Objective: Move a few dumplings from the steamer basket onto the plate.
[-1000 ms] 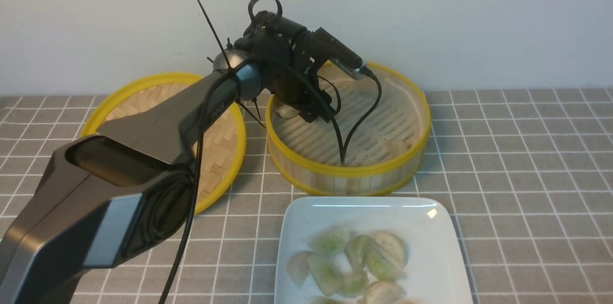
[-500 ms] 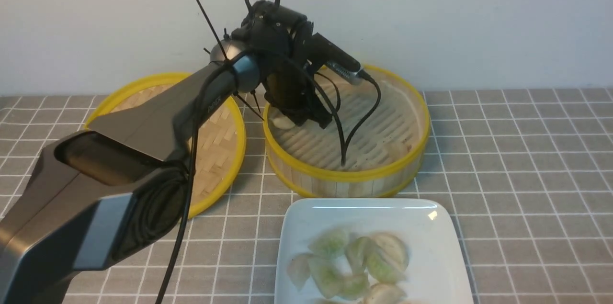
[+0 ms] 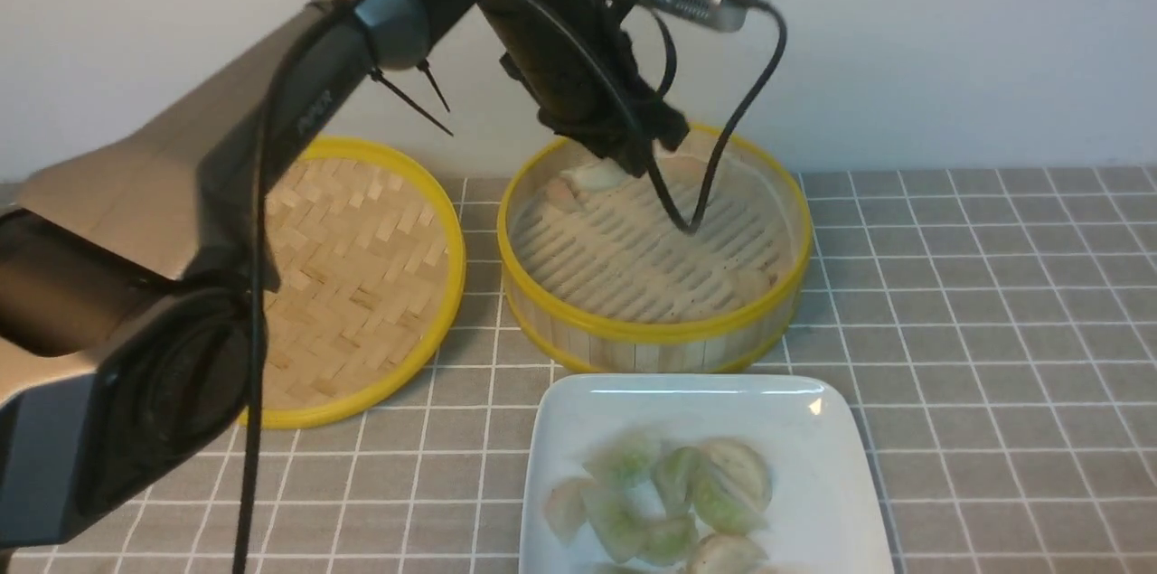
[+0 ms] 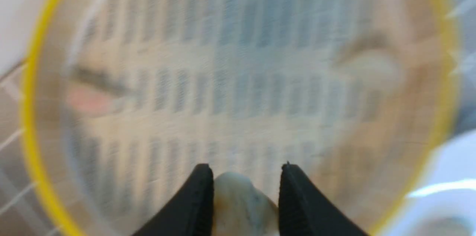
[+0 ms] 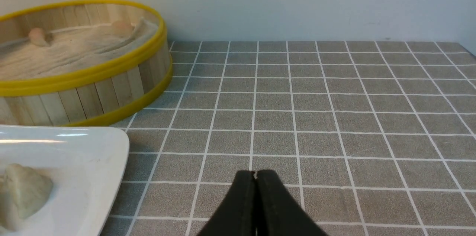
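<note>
My left gripper (image 3: pixel 628 160) hangs above the back left of the steamer basket (image 3: pixel 651 330), shut on a pale dumpling (image 3: pixel 589 177). In the left wrist view that dumpling (image 4: pixel 241 202) sits wedged between the two black fingers (image 4: pixel 202 187), over the blurred slatted floor of the basket (image 4: pixel 29 117). More dumplings lie in the basket: a pinkish one (image 3: pixel 559 192) and one near the front right wall (image 3: pixel 750 280). The white plate (image 3: pixel 813 484) in front holds several greenish dumplings (image 3: pixel 678 493). My right gripper (image 5: pixel 255 174) is shut and empty above the tiled tabletop.
The flat woven lid (image 3: pixel 362 285) with its yellow rim lies left of the basket. The left arm's cable (image 3: pixel 723 149) hangs in a loop in front of the basket. A white wall stands close behind. In the right wrist view the basket (image 5: pixel 74 76) and plate (image 5: pixel 74 154) lie off to one side.
The left gripper closed on a dumpling at the basket's back left and rose with it, the whole arm lifting well above the basket. The plate's dumplings have not moved.
</note>
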